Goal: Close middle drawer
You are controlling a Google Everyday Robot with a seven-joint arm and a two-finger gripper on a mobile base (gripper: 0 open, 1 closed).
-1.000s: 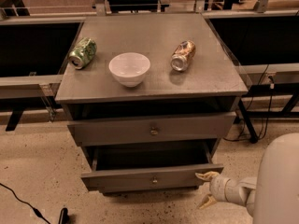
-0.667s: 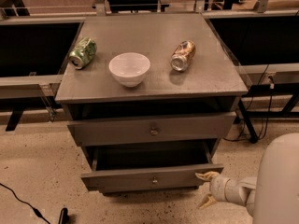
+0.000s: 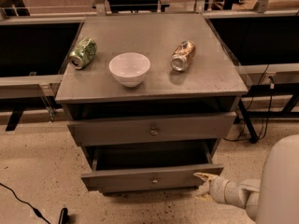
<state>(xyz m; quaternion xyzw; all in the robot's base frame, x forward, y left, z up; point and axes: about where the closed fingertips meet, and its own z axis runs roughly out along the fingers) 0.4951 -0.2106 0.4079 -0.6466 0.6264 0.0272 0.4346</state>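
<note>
The middle drawer (image 3: 126, 180) is the grey front with a small brass knob (image 3: 154, 180). It stands pulled out from the grey cabinet, and its dark box shows behind the front. Above it, the taller top drawer (image 3: 117, 130) is also slightly out. My gripper (image 3: 202, 185) is at the lower right, just off the right end of the middle drawer's front. Its pale fingers (image 3: 204, 175) are open, and the upper one lies close to the front's right corner. Nothing is between them.
On the cabinet top (image 3: 210, 73) are a green can (image 3: 83, 52) lying on its side, a white bowl (image 3: 130, 69) and a brown can (image 3: 183, 56) lying down. Dark benches flank the cabinet. A black cable (image 3: 21, 200) runs over the speckled floor at the left.
</note>
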